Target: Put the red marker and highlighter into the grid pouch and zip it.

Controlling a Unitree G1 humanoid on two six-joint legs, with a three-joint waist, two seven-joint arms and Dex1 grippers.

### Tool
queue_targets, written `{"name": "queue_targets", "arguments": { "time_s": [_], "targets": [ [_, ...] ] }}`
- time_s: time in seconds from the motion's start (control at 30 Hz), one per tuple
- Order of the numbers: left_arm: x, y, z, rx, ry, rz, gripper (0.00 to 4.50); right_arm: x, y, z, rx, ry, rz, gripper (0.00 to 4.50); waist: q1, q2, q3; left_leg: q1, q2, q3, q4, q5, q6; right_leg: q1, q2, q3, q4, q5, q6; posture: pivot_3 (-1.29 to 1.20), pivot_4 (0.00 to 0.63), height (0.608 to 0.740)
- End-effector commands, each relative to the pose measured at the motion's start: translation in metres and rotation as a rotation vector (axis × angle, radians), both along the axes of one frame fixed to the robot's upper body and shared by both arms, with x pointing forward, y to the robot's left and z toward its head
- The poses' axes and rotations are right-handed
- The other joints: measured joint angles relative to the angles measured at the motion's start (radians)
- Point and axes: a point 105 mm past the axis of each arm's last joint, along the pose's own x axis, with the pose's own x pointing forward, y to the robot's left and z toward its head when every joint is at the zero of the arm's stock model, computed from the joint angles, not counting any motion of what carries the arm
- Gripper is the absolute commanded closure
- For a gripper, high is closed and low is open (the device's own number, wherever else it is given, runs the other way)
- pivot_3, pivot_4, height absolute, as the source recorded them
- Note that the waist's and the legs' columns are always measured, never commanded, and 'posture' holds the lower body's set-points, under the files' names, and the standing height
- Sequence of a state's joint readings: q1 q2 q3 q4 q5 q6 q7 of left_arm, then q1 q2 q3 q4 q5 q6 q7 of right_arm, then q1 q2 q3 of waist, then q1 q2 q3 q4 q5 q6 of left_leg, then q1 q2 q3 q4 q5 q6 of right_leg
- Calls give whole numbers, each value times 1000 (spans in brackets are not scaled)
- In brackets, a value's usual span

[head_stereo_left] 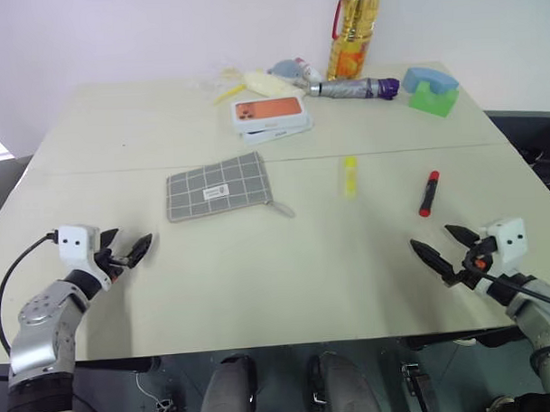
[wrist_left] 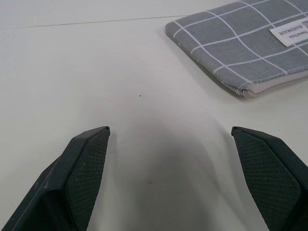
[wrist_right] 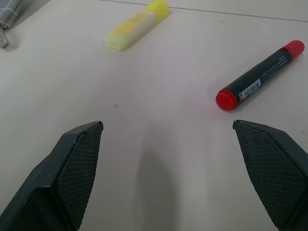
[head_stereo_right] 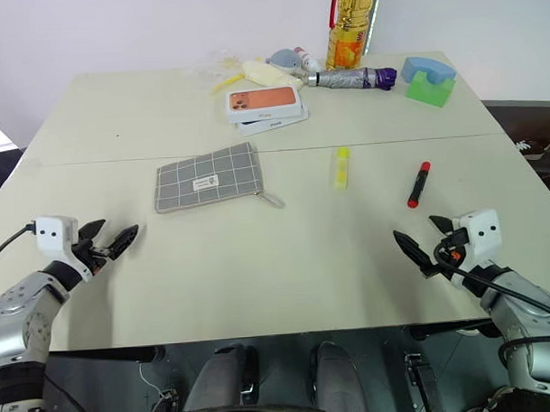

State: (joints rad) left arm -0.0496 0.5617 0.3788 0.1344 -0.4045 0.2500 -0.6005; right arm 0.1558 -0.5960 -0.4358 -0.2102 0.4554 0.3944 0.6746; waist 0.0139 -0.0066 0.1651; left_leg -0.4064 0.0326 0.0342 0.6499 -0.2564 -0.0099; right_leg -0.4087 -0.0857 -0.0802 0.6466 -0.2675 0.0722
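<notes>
Nothing is picked up yet. My left gripper [head_stereo_left: 132, 252] and right gripper [head_stereo_left: 436, 248] hover with jaws wide, empty. The highlighter [head_stereo_left: 350, 176] lies right of the grid pouch [head_stereo_left: 218, 186]; the red marker [head_stereo_left: 428, 193] farther right. Next I'd pick up the red marker.

Grey grid pouch [head_stereo_left: 218, 187] with white label laid flat on the desk, zipper pull trailing, yellow highlighter [head_stereo_left: 350, 176] lying beside it, red marker [head_stereo_left: 428, 193] with black barrel further right, apart.
</notes>
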Motion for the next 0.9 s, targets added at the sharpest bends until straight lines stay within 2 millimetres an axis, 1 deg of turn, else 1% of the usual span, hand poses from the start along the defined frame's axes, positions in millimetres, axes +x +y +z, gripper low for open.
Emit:
{"name": "queue_targets", "arguments": {
  "time_s": [0.03,0.23,0.3,0.47,0.57,0.63,0.7,0.77,0.8,0.87,0.9],
  "targets": [
    [2,7,14,31,-48,22,202,3,3,9,-9,-45,14,5,0,0,0,0,0,0,0,0,0,0,0,0,0,0,0,0,150,740],
    [3,1,14,8,-60,18,202,7,8,13,-6,-60,30,5,0,0,0,0,0,0,0,0,0,0,0,0,0,0,0,0,150,740],
    [4,2,12,13,-56,28,202,10,16,16,1,-73,50,5,0,0,0,0,0,0,0,0,0,0,0,0,0,0,0,0,150,740],
    [6,0,10,19,-75,50,202,19,45,23,18,-105,121,5,-1,0,0,0,0,0,0,0,0,0,0,0,0,0,0,0,150,740],
    [6,-8,9,-1,-91,33,202,27,63,28,36,-129,160,5,-1,0,0,0,0,0,0,0,0,0,0,0,0,0,0,0,150,740],
    [5,-20,6,4,-90,-20,202,34,82,33,49,-153,207,5,-2,0,0,0,0,0,0,0,0,0,0,0,1,0,0,0,150,740],
    [5,-27,4,-3,-90,-50,202,43,104,37,50,-171,255,5,-3,0,0,0,0,0,0,0,0,0,1,0,1,0,0,0,150,740],
    [7,-29,5,-6,-92,-62,0,50,122,40,45,-185,288,501,-3,0,0,0,0,0,0,0,0,0,1,0,1,0,0,0,150,740],
    [8,-29,4,-4,-92,-66,0,56,128,39,39,-180,283,877,-3,0,0,0,0,0,0,0,0,0,1,0,1,0,0,0,150,740],
    [10,-32,5,-4,-98,-83,0,71,150,33,11,-157,288,1896,-3,0,0,0,0,0,0,0,0,0,1,0,1,0,0,0,150,740],
    [11,-33,6,-5,-102,-88,0,76,162,33,14,-153,295,2477,-3,0,0,0,-1,0,1,0,0,-1,1,0,1,0,0,0,150,740]
  ]
}}
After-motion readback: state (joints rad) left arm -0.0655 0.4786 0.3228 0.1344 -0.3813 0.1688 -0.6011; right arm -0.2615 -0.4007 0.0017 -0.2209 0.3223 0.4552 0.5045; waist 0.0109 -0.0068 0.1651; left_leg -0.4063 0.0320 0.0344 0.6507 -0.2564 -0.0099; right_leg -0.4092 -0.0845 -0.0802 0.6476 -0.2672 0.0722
